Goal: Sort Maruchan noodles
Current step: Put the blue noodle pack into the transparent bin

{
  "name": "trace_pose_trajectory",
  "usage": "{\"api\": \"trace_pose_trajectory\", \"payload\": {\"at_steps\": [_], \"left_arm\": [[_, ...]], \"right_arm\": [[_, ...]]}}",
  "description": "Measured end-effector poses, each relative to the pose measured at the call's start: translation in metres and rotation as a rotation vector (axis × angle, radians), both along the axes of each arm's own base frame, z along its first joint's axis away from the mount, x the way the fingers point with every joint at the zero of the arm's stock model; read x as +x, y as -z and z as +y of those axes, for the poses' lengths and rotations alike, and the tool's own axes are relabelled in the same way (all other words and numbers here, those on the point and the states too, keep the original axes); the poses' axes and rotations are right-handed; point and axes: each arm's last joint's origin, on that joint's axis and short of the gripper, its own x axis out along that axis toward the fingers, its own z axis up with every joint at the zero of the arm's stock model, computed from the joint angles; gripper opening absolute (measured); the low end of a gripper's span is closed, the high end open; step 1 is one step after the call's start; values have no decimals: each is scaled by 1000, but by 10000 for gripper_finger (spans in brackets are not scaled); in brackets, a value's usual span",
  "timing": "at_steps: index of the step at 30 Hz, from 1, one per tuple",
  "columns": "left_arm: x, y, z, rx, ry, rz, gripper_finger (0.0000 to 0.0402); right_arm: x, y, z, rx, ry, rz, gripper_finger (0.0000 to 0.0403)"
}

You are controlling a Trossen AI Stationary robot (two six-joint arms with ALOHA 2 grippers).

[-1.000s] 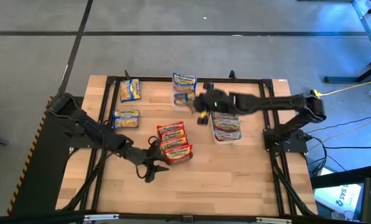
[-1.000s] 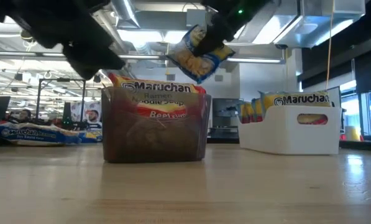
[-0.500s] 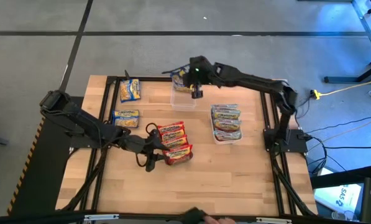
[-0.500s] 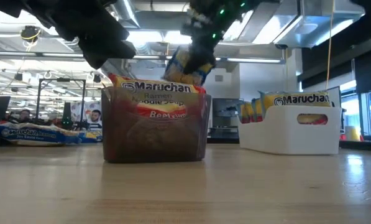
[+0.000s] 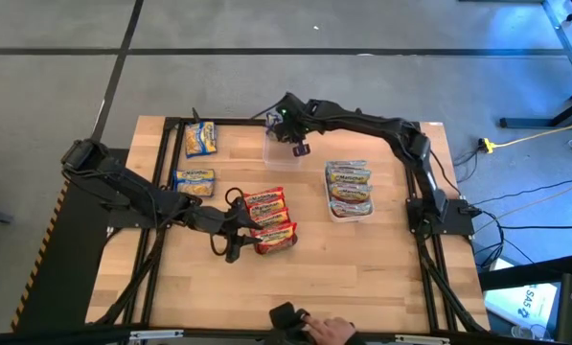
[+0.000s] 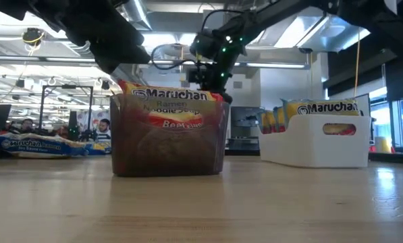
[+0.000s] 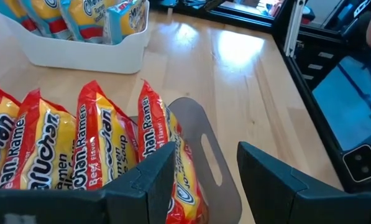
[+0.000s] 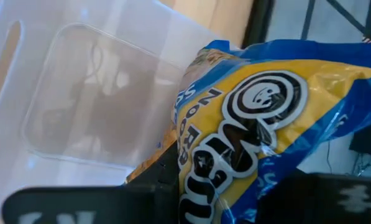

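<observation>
The right gripper (image 5: 299,146) is reaching over the clear bin (image 5: 284,151) near the counter's far edge, its jaws pinching a blue packet (image 8: 260,130) by one end so the rest hangs down over the bin's open mouth, which looks like the way to drop it in with its own colour. The bin's bottom is showing bare through the plastic in the wrist view, so this may be the first blue one going in. The left gripper (image 5: 230,251) is held up beside the dark bin (image 7: 201,152) of red packets (image 5: 266,218) near the middle of the counter, its jaws standing apart and holding nothing; one finger is showing in front of the end packet in the wrist view. The white bin (image 5: 349,213) toward the right edge is holding its own standing row. Two more blue packets (image 5: 199,138) are lying flat and loose near the far left corner, well apart from any bin, apparently waiting their turn. A person's hand (image 5: 329,332) is showing at the near edge, clear of both arms.
</observation>
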Motion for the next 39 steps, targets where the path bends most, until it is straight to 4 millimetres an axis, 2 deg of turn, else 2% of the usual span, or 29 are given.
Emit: {"api": "trace_pose_trajectory", "payload": {"at_steps": [9, 17, 29, 33, 39], "left_arm": [[0, 0, 0, 2, -3, 0, 168], [0, 0, 0, 1, -1, 1, 168], [0, 0, 0, -8, 1, -1, 168], [0, 0, 0, -9, 2, -2, 168], [0, 0, 0, -9, 2, -2, 168]], "right_arm": [[8, 29, -2, 62, -25, 35, 83], [9, 30, -2, 66, -27, 35, 88], [10, 37, -5, 7, 16, 67, 203], [10, 31, -7, -46, 64, 54, 217], [10, 24, -7, -58, 96, 24, 212]]}}
